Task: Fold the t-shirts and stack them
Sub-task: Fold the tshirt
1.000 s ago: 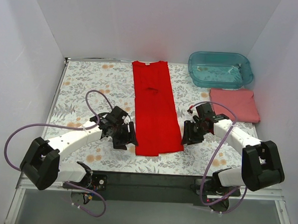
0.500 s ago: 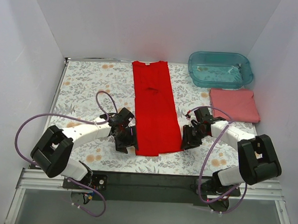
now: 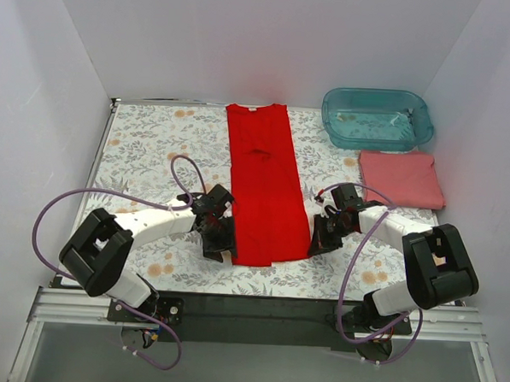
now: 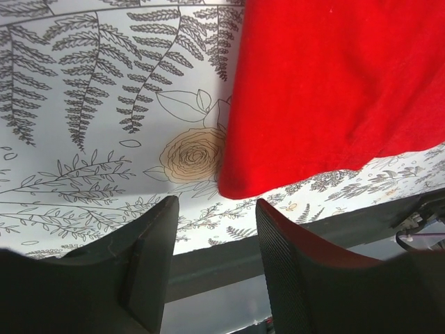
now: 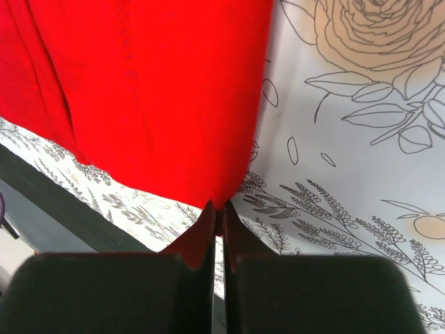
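Note:
The bright red t-shirt (image 3: 263, 191) lies as a long narrow strip down the middle of the table, collar at the far end. My right gripper (image 3: 315, 245) sits at its near right corner. In the right wrist view the gripper (image 5: 222, 207) is shut on that corner of the red cloth (image 5: 146, 90). My left gripper (image 3: 225, 250) is at the near left corner. In the left wrist view it (image 4: 215, 204) stands open, and the corner of the red cloth (image 4: 327, 90) lies just beyond its fingertips, not between them. The salmon-pink t-shirt (image 3: 401, 177) lies folded flat at the right.
A translucent teal tub (image 3: 377, 119) stands at the back right, just behind the pink shirt. The table has a floral-printed top (image 3: 146, 151), with its dark front rail (image 3: 257, 307) close in front of both grippers. White walls enclose the left, back and right sides.
Both grippers have moved down at the red shirt's near corners. The right jaws have closed on the right corner. The left jaws have narrowed but still stand apart.

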{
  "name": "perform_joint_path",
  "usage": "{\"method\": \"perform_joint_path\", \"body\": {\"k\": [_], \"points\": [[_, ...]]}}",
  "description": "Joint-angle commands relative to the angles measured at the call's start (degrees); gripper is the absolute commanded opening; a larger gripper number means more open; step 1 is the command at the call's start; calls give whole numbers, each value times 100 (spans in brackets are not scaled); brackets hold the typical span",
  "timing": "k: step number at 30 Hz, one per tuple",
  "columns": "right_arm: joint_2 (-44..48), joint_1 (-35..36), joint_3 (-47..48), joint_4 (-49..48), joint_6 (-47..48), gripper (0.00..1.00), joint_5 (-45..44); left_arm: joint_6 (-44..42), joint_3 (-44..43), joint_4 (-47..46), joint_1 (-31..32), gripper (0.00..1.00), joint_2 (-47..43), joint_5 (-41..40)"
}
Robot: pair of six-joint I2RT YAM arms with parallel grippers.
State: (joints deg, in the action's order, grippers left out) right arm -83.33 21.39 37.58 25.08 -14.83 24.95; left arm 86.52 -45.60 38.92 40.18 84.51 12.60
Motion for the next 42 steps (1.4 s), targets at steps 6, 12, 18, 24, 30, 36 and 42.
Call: {"method": "perform_joint_path", "body": {"k": [6,12,18,24,30,36,42], "points": [[-61,23,-172,6,147,1,-289,23,-230,-59,139,42,197,-38],[-61,32,-190,-3,173,1,-263,5,-396,-130,165,35,505,-117],[-34,32,-207,-29,173,1,-280,23,-458,-139,209,28,795,-118],[1,76,-190,5,156,1,-298,49,-423,-60,253,0,848,-47],[448,593,12,962,121,1,-614,172,-213,572,437,0,148,-82],[1371,1411,-102,1798,-353,1,-764,848,560,969,859,0,-1109,382],[1356,1404,607,1878,-250,1,-1123,675,353,697,641,0,-1316,507]]}}
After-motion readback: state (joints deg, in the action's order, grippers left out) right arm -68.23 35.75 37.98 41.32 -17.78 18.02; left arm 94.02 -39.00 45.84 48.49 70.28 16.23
